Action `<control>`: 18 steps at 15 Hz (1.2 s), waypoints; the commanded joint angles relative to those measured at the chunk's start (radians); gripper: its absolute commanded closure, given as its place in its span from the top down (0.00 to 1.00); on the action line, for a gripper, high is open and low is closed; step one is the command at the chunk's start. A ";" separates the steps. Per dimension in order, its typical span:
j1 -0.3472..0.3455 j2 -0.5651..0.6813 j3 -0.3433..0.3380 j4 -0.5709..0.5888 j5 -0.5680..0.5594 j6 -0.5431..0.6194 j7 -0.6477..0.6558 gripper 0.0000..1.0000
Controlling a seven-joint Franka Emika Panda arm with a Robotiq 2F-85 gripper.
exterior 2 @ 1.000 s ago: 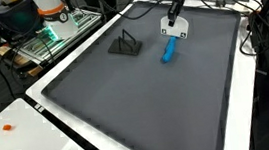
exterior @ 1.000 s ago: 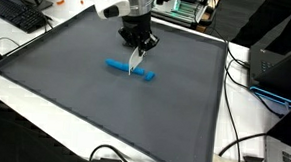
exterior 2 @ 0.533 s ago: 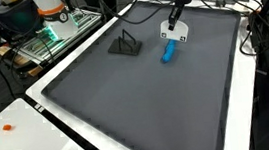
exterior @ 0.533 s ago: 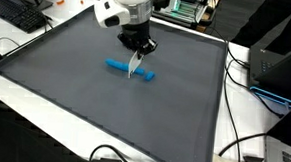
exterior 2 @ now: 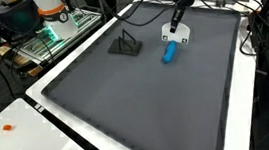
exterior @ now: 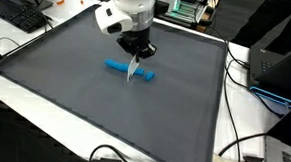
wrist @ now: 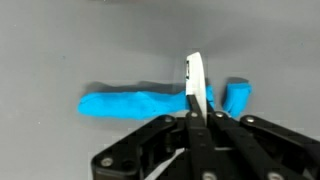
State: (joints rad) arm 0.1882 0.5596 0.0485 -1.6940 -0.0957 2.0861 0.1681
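grey mat (exterior: 85, 98) fills the scene. a blue bar (exterior: 121, 66) lies flat on it, towards the far side. the gripper (exterior: 137, 57) hangs right above the bar, jaws pressed together on a broad, thin white plate (exterior: 134, 66) that hangs straight down from the fingertips. the plate's lower end meets the bar near one end; whether they touch cannot be told. in the wrist view the bar (wrist: 135, 102) runs left to right across the picture. the plate (wrist: 196, 80) crosses it at right angles close to its right end, leaving a short blue stub beyond. both ends look blunt, so neither reads as a tip. in an exterior view a black frame (exterior 2: 124, 44) stands well apart from the bar (exterior 2: 170, 52).
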 commanded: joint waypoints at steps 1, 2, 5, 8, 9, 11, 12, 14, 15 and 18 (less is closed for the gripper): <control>0.013 0.043 -0.009 0.025 -0.045 -0.004 -0.010 0.01; 0.014 0.048 -0.009 0.027 -0.047 -0.002 -0.011 0.01; 0.016 0.058 -0.009 0.027 -0.054 0.002 -0.011 0.01; 0.011 0.067 -0.004 0.023 -0.045 -0.006 -0.019 0.01; 0.009 0.069 -0.002 0.021 -0.039 -0.009 -0.023 0.01; 0.000 0.066 0.007 0.007 -0.019 -0.002 -0.032 0.01; -0.005 0.062 0.013 0.000 -0.003 -0.001 -0.035 0.01; -0.005 0.051 0.014 -0.007 0.010 -0.015 -0.019 0.01; -0.010 0.047 0.020 -0.009 0.026 -0.019 -0.022 0.01; -0.013 0.035 0.021 -0.015 0.058 -0.051 -0.004 0.01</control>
State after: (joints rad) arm 0.1893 0.5923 0.0521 -1.6737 -0.0879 2.0733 0.1544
